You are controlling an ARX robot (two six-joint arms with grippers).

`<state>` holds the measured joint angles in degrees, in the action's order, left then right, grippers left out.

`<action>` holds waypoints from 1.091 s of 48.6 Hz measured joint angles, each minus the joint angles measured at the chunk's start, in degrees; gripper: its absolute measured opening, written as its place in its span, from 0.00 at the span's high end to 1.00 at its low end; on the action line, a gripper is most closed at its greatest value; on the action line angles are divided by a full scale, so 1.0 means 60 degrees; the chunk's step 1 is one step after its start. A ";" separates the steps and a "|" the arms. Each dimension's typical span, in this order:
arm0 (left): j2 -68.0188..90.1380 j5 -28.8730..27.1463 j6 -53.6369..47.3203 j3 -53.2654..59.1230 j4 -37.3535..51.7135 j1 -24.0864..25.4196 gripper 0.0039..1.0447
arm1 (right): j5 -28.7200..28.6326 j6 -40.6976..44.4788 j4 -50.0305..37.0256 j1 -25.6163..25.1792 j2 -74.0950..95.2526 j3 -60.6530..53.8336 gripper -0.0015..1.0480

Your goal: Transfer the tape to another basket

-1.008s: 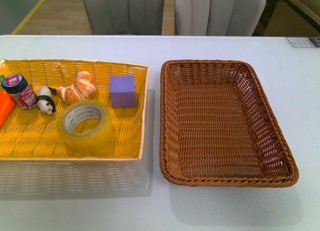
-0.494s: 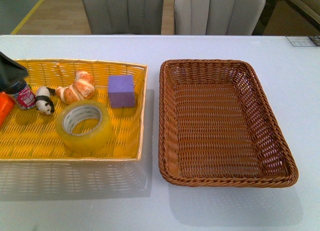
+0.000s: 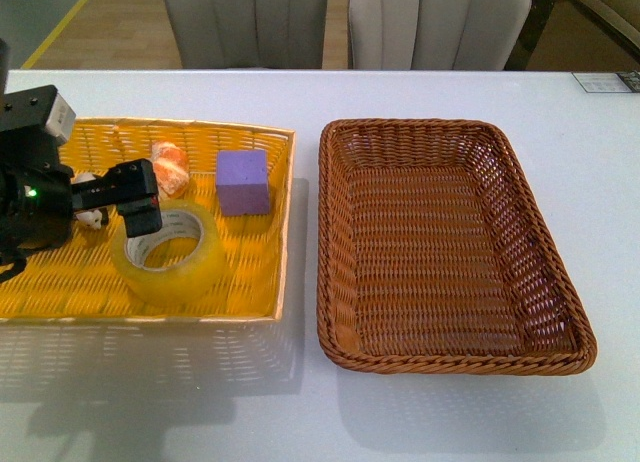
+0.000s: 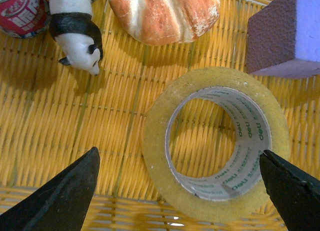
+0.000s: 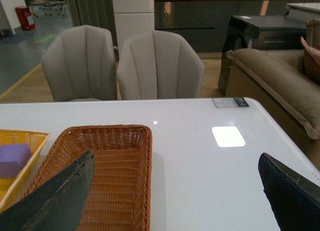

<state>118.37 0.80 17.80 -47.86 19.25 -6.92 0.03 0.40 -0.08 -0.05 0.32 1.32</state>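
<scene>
Jaws of left arm wide apart, over tape (image 4: 155, 146), empty

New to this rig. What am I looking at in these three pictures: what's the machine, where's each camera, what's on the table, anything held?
It is a robot with two arms, each ending in a two-fingered gripper. The front view comes from a camera on its body, looking across a white table. There a yellow basket holds the tape, a purple cube, a croissant and a toy panda. The brown basket beside it is empty. The left wrist view looks down from the left arm: the left gripper is open above the tape, holding nothing. The right wrist view looks out from the right arm over the table; the right gripper is open and empty too.
</scene>
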 joint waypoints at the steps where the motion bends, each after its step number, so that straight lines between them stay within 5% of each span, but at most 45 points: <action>1: 0.0066 -0.0004 0.0000 -0.0062 -0.0022 -0.0007 0.08 | -0.0004 0.0000 0.0000 0.0000 0.0000 0.0000 0.09; 33: 0.2299 -0.0364 -0.0353 -0.2310 -0.0816 0.0200 0.08 | -0.0004 0.0000 0.0000 0.0000 0.0000 0.0000 0.09; 47: 0.2641 -0.0310 -0.0499 -0.2477 -0.1056 0.0186 0.64 | -0.0004 0.0000 0.0000 -0.0004 0.0000 0.0000 0.09; 53: 0.2637 -0.0259 -0.0525 -0.2477 -0.1122 0.0186 0.80 | -0.0004 0.0000 0.0000 -0.0004 0.0000 0.0000 0.09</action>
<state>134.19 -0.75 14.66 -62.72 12.51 -5.80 0.01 0.40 -0.08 -0.08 0.32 1.32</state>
